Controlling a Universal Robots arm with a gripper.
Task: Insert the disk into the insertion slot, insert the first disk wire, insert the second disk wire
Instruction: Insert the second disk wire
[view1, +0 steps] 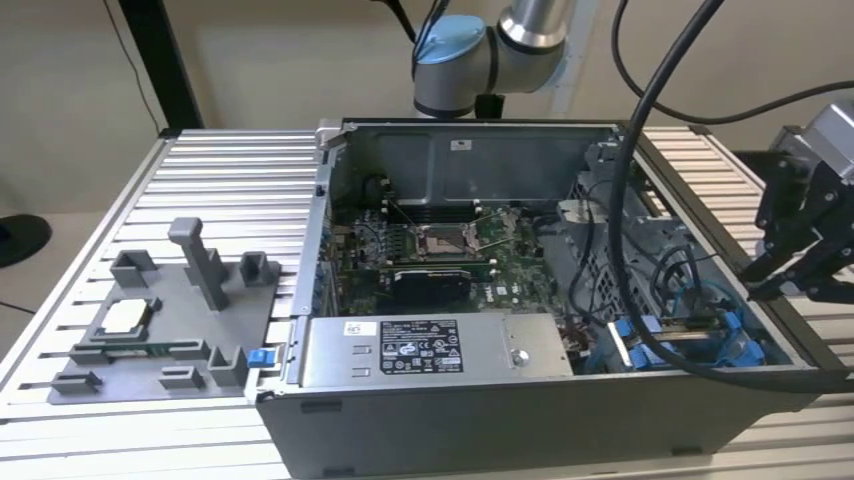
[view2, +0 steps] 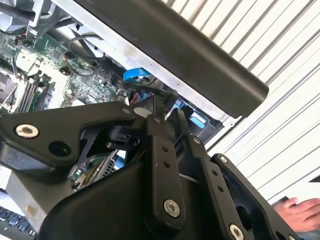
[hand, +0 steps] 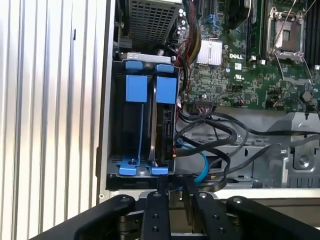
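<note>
- Disk (hand: 163, 127) stands on edge in slot (hand: 131, 169), beside the case wall.
- Fingers (hand: 156, 210) above slot's end; open, not gripping.
- Risk, as I judge it: loose wires (hand: 200, 122) nearby could snag.

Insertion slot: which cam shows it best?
First wrist view. It looks straight down into the slot, with both blue rails and the bay frame plain. The exterior view has it low on the exterior view's right, partly crossed by black cables. The second wrist view catches just a blue sliver.
</note>
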